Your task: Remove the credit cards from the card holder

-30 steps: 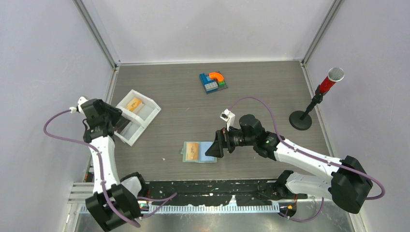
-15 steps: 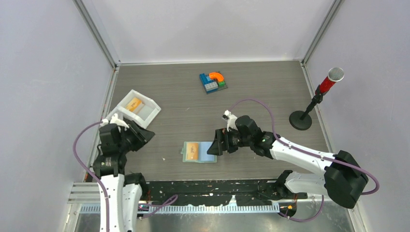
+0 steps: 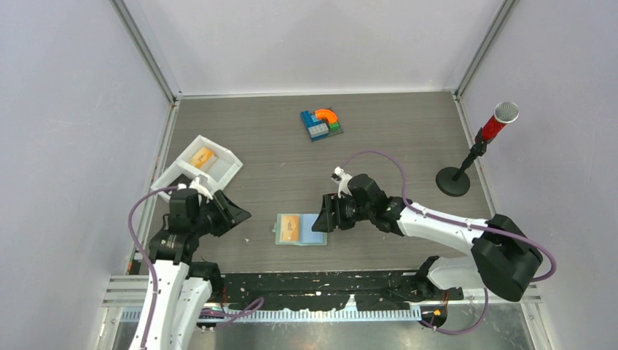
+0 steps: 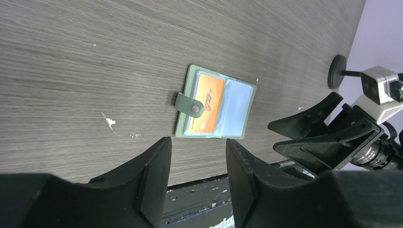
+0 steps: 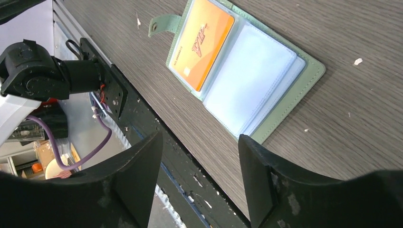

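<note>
From above, the holder lies open low in the middle of the frame, with an orange card in its left page. A second card, also orange, lies in the tray at the upper left, so I'd say part of the job is done and the step in hand is the approach for the one in the holder. The left gripper hangs to the holder's left, apart from it, pointing its way. The right gripper sits just beside the holder's right edge, and from here I can't tell whether it touches

In the left wrist view the holder is in the middle of the frame, beyond the fingertips, its tab folded out on the left. The jaws stand wide apart at the bottom, holding nothing and touching nothing. The right gripper shows at the right, also spread

In the right wrist view the holder fills the upper middle, the card at the upper left under its clear sleeve and an empty sleeve beside it. These jaws too are wide open and empty, clear of the table, with the holder's near corner lying ahead of the gap

My guess at the next move: one gripper pins the holder flat while the other narrows onto the card's free edge and draws it along the sleeve; it is thin and flat, so the pinch could slip or drag the holder
</note>
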Tool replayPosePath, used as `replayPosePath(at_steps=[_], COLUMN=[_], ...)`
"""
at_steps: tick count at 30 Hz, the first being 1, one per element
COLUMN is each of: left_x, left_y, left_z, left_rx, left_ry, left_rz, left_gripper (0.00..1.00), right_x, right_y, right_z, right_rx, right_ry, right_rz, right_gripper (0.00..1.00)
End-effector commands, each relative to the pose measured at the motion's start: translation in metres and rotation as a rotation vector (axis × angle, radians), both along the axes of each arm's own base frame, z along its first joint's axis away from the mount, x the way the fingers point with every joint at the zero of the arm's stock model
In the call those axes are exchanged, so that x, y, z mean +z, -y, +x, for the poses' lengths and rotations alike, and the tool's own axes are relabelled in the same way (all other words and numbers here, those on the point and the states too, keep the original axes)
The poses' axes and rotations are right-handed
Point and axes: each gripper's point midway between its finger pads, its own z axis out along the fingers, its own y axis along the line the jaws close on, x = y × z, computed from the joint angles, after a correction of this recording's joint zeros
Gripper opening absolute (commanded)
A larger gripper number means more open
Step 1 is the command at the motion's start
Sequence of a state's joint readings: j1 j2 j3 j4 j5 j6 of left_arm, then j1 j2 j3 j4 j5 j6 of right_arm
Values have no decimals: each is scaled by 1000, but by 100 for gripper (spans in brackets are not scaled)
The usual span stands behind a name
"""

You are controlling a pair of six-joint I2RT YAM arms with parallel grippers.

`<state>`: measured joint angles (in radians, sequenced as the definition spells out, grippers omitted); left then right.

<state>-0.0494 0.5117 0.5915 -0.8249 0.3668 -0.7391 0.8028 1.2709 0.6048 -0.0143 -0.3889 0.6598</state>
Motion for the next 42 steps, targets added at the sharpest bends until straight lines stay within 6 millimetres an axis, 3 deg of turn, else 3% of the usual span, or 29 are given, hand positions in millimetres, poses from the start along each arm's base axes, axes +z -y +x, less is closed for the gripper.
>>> replayPosePath(at_steps=[1, 8, 16, 20, 33, 42], left_x=[7, -4, -29, -45, -94, -114], left_y=[11, 25, 47, 58, 78, 87], left_z=[24, 39, 63, 64, 68, 53], left_rx=[-32, -142, -250, -312, -342, -350], left_ry=[67, 73, 40, -12, -105, -128], left_rz=[-13, 42, 27, 33, 25, 37], left_gripper=[48, 52, 54, 54, 56, 54], right_x=[24, 37, 45, 33, -19, -50], right_y=[-18, -42, -74, -85, -91, -73], right_z=[20, 35, 50, 53, 54, 42], right_rx=[-11, -51, -68, -71, -73, -68], right_ry=[64, 69, 81, 43, -51, -85], right_rz=[62, 139, 114, 90, 0, -75], right_gripper=[63, 52, 47, 45, 40, 36])
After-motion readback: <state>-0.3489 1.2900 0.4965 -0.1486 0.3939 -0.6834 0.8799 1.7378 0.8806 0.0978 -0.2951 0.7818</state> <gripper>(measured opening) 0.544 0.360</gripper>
